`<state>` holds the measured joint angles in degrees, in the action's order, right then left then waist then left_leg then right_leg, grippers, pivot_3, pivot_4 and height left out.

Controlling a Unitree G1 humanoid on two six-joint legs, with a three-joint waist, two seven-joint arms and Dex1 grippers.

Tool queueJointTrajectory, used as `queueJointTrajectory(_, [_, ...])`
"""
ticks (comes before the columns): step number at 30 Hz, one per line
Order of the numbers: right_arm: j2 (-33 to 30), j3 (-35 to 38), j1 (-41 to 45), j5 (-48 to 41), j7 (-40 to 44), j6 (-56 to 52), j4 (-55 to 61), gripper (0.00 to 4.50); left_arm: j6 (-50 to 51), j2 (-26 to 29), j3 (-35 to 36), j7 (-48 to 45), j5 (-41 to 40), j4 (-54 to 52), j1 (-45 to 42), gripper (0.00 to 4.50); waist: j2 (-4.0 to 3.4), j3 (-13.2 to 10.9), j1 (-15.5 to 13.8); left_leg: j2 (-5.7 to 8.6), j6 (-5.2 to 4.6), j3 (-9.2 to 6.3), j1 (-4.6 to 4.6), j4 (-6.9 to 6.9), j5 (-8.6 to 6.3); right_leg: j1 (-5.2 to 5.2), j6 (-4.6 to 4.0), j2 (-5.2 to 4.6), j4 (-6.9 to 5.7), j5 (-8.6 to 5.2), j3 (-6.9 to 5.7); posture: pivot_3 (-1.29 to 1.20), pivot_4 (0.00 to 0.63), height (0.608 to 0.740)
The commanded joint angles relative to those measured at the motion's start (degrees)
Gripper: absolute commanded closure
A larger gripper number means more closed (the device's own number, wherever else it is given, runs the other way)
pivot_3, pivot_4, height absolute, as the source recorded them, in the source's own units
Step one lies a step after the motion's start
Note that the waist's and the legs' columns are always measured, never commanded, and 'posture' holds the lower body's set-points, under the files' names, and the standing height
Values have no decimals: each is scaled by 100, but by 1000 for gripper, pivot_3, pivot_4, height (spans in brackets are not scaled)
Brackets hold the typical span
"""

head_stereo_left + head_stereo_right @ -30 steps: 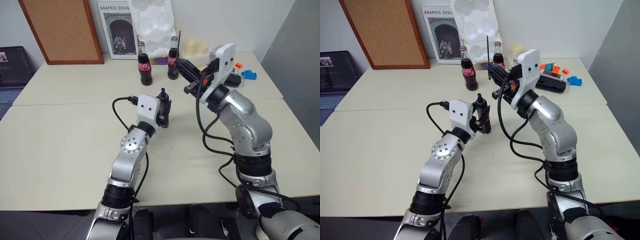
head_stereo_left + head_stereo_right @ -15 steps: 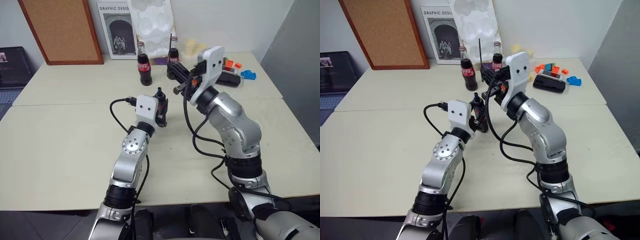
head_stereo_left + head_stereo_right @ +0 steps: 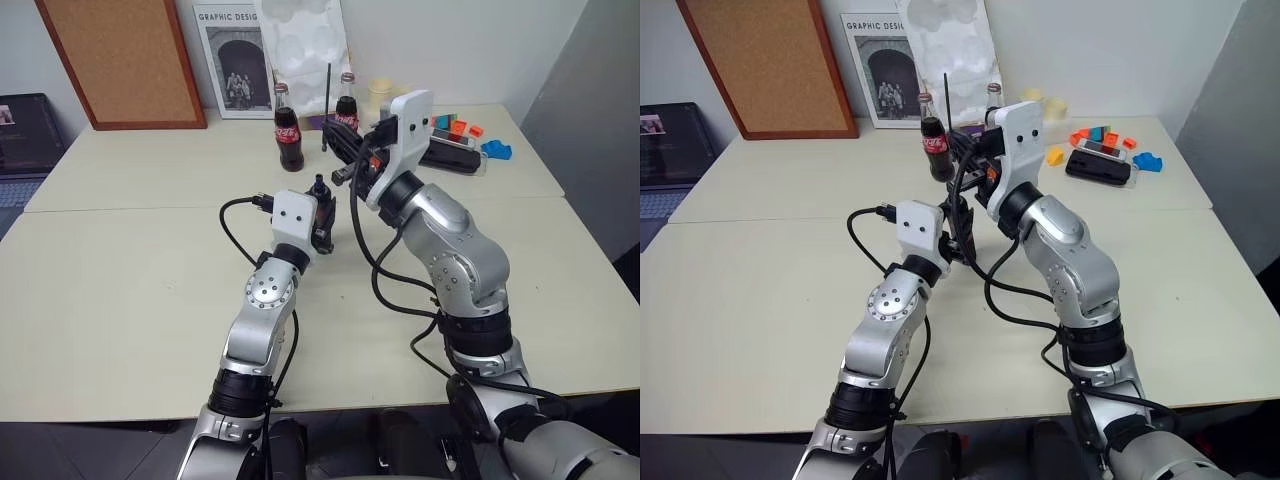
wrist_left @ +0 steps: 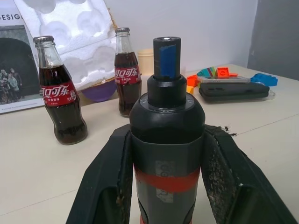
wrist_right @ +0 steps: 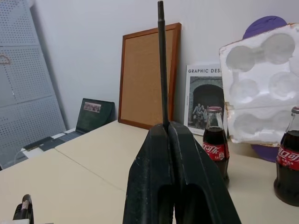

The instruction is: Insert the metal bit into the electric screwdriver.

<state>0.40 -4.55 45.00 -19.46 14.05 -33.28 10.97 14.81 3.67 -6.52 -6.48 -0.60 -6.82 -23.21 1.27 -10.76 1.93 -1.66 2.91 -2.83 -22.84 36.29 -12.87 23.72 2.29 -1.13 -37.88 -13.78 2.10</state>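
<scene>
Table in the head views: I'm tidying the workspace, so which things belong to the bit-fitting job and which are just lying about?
Job:
- electric screwdriver, clamped in the left gripper
- metal bit, pinched in the right gripper

Lying about:
- two cola bottles
- foam tray
- corkboard
- poster
- coloured blocks
- black case

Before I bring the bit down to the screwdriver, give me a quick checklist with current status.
1. Left gripper shut on the electric screwdriver, at its red band: ok.
2. Screwdriver nose up and unobstructed: ok.
3. Right gripper shut on the metal bit: ok.
4. Bit straight in the jaws, most of its length free: ok.
5. Bit lined up with the nose: not ok; it points up, above and behind the screwdriver.
6. Cola bottles clear of the path: ok.
</scene>
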Motion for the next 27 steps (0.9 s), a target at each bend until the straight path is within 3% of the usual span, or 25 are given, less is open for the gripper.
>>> queueJointTrajectory(1, [133, -102, -8, 25, -153, -55, 308, 4500, -76, 13, 85, 127, 128, -111, -59, 2841, 0, 0, 2, 0, 0, 0, 0, 0, 0, 0, 0, 0, 0, 0, 0, 0, 150, 740])
queueJointTrajectory(27, [636, -373, -290, 272, -790, -353, 535, 4500, 25, -62, 185, 375, 123, -108, -108, 2841, 0, 0, 7, -1, 0, 0, -2, -10, 0, 6, 0, 1, 4, 0, 1, 0, 150, 740])
